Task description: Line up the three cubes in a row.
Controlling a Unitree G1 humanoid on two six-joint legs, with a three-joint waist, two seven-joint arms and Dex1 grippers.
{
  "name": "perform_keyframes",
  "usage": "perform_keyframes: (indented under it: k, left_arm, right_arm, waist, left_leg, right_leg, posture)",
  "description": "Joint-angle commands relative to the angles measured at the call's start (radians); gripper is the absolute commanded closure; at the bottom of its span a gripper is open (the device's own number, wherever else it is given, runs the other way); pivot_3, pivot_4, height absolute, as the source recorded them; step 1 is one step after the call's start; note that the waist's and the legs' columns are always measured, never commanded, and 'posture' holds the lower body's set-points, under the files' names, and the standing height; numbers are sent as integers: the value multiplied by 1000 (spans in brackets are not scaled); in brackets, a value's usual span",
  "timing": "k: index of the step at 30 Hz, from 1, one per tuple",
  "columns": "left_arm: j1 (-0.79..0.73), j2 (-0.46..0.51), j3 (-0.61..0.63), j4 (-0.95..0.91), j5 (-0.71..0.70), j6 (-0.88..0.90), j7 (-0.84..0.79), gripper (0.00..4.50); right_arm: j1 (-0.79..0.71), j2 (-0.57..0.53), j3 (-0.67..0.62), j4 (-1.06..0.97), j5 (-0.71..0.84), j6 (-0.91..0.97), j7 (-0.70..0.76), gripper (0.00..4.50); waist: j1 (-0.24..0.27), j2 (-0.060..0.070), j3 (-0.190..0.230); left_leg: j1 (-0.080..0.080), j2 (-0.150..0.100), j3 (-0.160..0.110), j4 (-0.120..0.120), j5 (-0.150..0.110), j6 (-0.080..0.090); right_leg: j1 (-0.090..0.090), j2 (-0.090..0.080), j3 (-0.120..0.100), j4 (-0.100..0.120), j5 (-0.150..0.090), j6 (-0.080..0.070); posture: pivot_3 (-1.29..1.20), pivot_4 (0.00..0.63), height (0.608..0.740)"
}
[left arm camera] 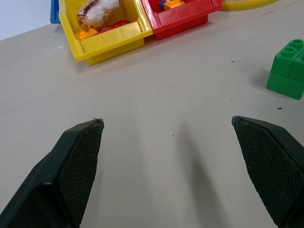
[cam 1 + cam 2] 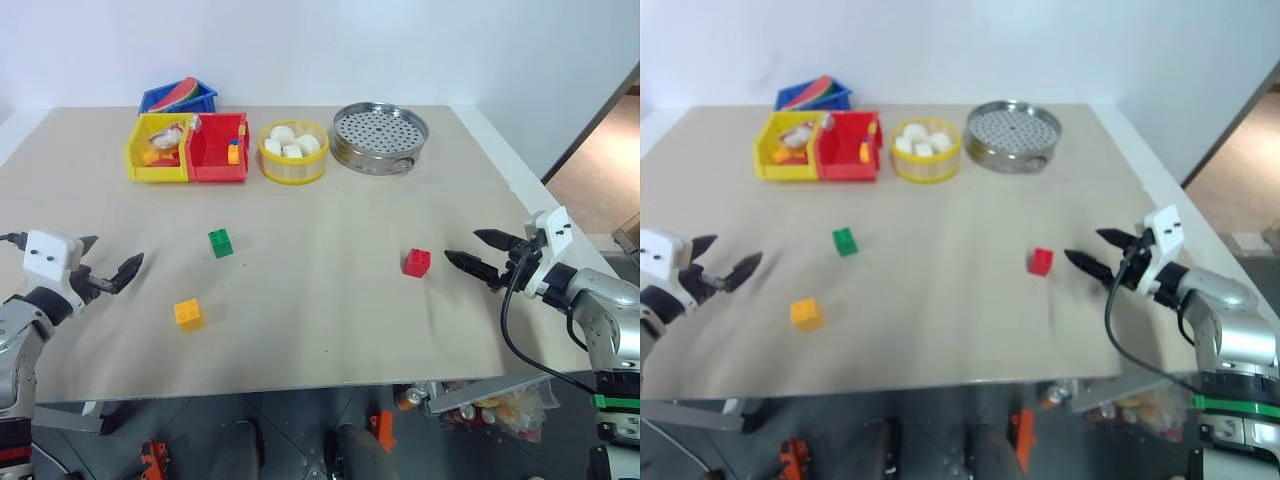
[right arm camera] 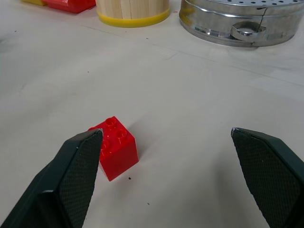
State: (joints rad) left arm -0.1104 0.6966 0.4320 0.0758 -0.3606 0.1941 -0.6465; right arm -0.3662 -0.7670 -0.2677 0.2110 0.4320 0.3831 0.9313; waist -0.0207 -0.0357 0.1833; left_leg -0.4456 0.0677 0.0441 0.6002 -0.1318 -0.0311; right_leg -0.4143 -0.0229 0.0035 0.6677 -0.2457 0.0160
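The beige worktop [image 2: 330, 330] carries everything, and its far edge holds the bigger things in a line: a round metal steamer tray with holes [image 2: 380, 137] on the right, beside it a yellow-rimmed round container [image 2: 293, 152] with white round lumps inside, then a red bin [image 2: 218, 148] touching a yellow bin [image 2: 158, 148], and a blue bin [image 2: 179, 97] behind these two. The yellow bin has some small clutter in it, and the red bin has a tiny orange-and-blue piece. The left claw [image 2: 108, 262] hovers over the left edge of the worktop with its two black fingers spread wide, and it holds nothing. The right claw [image 2: 478, 251] is at the right side, also wide open and empty, pointing toward the middle of the worktop. The three cubes lie on the open part of the worktop, well apart from each other and not in a row. The red cube [image 2: 417, 262] stands just beside the tips of the right claw, not touching them; in the right wrist view it sits near one finger. The green cube [image 2: 220, 242] is left of the centre. The yellow-orange cube [image 2: 188, 314] lies nearer the front edge, to the left of the green one and closest to the left claw.
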Motion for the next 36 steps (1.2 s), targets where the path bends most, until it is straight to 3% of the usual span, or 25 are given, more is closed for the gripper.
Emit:
perform_keyframes:
  k: [1,14,19,24,30,36]
  left_arm:
    - [-18,28,27,4,5,-27,-1,27]
    - [-46,23,22,28,-10,-31,-30,27]
    - [-68,60,5,-75,-94,39,-140,27]
    - [-166,135,-89,-301,-281,287,-244,27]
    - [-196,161,-287,-440,-288,353,-357,27]
    - [-226,130,-418,-431,-245,312,-438,27]
  right_arm:
    - [-25,-29,2,4,-16,-31,16,0]
    - [-36,-33,6,19,-35,-63,24,0]
    - [-79,-43,17,2,-31,-61,51,0]
    - [-149,-10,86,-69,-21,-35,85,0]
    - [-165,23,188,-42,-68,-92,148,0]
    - [-225,28,253,132,-148,-232,213,0]
  waist:
    - [0,0,0]
    - [0,0,0]
    - [0,0,0]
    - [0,0,0]
    - [0,0,0]
    - [-1,1,0]
  left_leg:
    - [0,0,0,0,0,0]
    - [0,0,1,0,0,0]
    - [0,0,2,0,0,0]
    - [0,0,2,1,0,0]
    - [3,0,7,1,-2,3]
    - [3,0,7,1,-3,3]
  right_leg:
    - [0,0,0,0,0,0]
    - [0,0,1,0,1,2]
    - [-1,0,2,0,1,1]
    - [-1,0,2,0,2,0]
    - [1,1,9,0,1,5]
    - [0,2,10,0,1,5]
  posture:
    - [0,150,740]
    - [0,150,740]
    - [0,150,740]
    - [0,150,740]
    - [0,150,740]
    - [0,150,740]
